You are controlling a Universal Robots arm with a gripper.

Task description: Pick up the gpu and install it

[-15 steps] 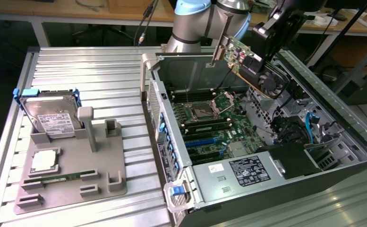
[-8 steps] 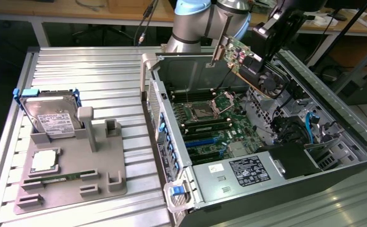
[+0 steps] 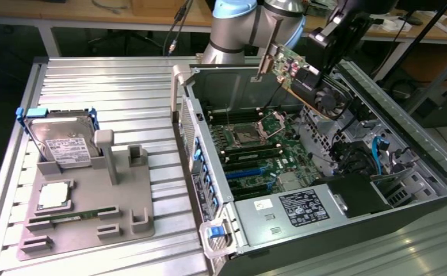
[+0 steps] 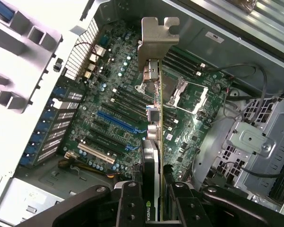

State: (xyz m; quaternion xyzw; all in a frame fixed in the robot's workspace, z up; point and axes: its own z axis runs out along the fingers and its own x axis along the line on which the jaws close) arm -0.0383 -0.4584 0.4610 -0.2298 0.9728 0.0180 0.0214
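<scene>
One light, stiff, likely fragile gpu hangs in your gripper, jaws partly closed on its edge; keep off the fan.

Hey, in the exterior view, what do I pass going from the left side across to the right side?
hard drive with blue rails → tall grey post of the holder → open computer case's side wall with blue tabs → gpu, held over the case by the gripper → blue cables
</scene>
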